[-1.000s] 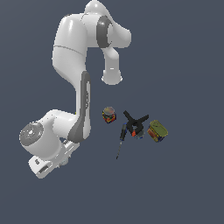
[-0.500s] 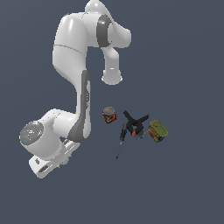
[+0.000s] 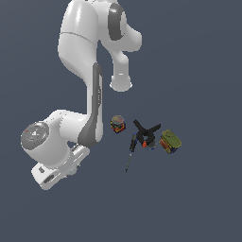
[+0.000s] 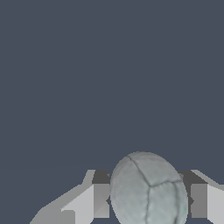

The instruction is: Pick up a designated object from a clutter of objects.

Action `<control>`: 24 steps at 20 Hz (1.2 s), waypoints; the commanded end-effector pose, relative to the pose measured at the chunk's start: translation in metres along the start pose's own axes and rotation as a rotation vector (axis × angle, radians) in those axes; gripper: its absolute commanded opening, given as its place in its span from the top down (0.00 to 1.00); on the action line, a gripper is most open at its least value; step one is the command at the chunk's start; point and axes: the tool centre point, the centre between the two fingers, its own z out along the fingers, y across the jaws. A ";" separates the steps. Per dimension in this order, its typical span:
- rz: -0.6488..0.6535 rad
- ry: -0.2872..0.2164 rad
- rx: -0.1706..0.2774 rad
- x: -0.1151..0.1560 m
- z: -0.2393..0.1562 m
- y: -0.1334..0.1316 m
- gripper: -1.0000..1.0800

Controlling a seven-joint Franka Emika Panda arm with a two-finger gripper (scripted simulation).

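Grip is what matters here: in the wrist view the small, plain whitish-grey ball (image 4: 148, 190) with faint seam lines sits squarely between the two pale grey fingers (image 4: 101, 199) of the gripper (image 4: 149, 200), which is clamped on it from both sides. Relative to the black clamp with orange tips (image 3: 145, 132) on the floor, the white arm's wrist hangs well above and apart, with the two colourful-labelled cans (image 3: 117, 124) and the thin dark screwdriver-like tool (image 3: 130, 152) lying near that clamp. Since a round ball can squirt out of flat pads, I judge the lift goes best with pressure held steady and a smooth, straight rise without jerks.
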 end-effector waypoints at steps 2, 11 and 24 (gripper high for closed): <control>-0.001 0.001 -0.002 0.012 -0.028 -0.012 1.00; -0.001 0.001 -0.002 0.050 -0.120 -0.050 1.00; -0.001 0.000 -0.002 0.105 -0.251 -0.103 1.00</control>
